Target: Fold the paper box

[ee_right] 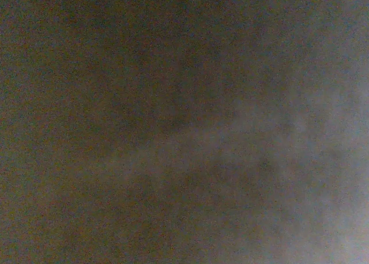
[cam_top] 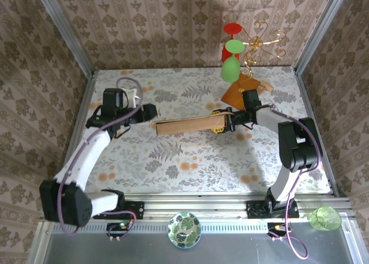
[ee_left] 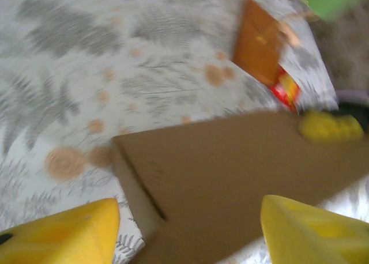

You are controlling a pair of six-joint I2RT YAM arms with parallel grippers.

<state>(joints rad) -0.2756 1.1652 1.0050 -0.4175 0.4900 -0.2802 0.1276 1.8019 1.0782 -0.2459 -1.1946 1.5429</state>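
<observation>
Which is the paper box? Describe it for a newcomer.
Held up above the floral table, centre, is the paper box: a long, flat, plain tan cardboard slab, the right gripper at its right end. The orange-brown piece farther back is smaller and darker.

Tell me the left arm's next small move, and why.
Probably ease the left gripper forward onto the left end of the paper box: its fingers are open with that edge just ahead, while the right gripper is at the far end.
</observation>
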